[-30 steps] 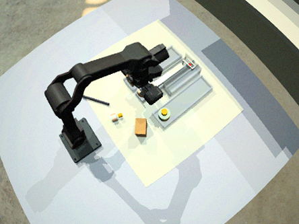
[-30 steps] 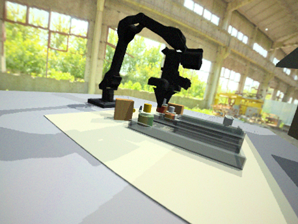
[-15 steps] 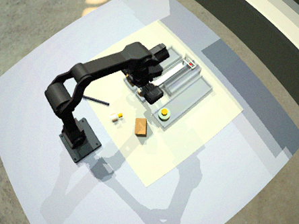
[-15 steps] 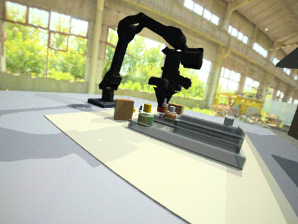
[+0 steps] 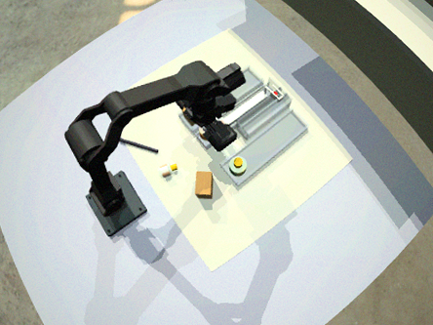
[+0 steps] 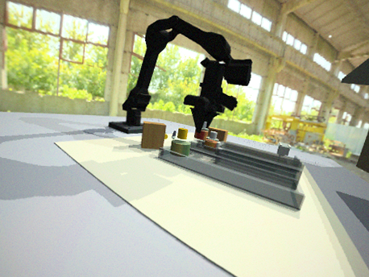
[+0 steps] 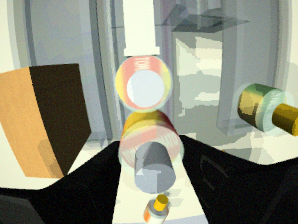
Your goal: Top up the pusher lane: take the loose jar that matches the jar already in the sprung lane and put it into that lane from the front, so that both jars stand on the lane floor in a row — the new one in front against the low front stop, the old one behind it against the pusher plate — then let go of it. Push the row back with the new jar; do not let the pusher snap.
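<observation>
My gripper (image 6: 201,133) (image 7: 149,144) is shut on a jar (image 6: 200,135) (image 7: 152,132) with a red and yellow body and grey lid, held upright at the front end of the sprung lane. In the exterior view it sits slightly higher than the lane jar. The lane jar (image 6: 211,143) (image 7: 145,65), with the same colours, stands directly behind it, against the end of the white pusher bar (image 5: 244,109) (image 7: 139,25). In the wrist view the two jars overlap or nearly touch; whether they touch is unclear. The front stop and the held jar's base are hidden.
A green jar (image 5: 239,171) (image 6: 180,148) (image 7: 256,107) with a yellow lid stands in the neighbouring lane. A white-and-orange jar (image 5: 165,170) (image 7: 155,212) lies in front. Wooden blocks (image 5: 204,184) (image 6: 153,135) (image 7: 42,115) flank the lanes. A black rod (image 5: 138,146) lies near the base.
</observation>
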`<state>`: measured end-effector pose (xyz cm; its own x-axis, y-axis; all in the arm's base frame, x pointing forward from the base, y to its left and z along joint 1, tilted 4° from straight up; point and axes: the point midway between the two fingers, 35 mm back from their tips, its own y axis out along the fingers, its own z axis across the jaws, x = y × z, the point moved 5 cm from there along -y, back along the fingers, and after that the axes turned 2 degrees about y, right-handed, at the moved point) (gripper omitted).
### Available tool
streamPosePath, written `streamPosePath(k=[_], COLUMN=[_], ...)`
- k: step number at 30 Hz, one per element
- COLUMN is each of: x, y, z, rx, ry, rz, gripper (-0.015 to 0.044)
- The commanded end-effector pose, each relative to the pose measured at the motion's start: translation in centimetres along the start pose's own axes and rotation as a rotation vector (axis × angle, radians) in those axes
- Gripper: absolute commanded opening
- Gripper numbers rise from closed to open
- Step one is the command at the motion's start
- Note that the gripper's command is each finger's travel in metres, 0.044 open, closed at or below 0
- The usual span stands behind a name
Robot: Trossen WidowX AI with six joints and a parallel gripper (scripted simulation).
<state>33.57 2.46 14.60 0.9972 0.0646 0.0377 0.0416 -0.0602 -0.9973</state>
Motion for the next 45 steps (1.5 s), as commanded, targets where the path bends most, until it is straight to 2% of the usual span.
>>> streamPosePath(k=[1,45], x=[0.65,1.05], y=[-0.35,0.07], z=[0.05,0.06], rx=[0.006,0.006], ry=[0.0,0.0], rz=[-0.034,-0.034], gripper=[0.0,0.0])
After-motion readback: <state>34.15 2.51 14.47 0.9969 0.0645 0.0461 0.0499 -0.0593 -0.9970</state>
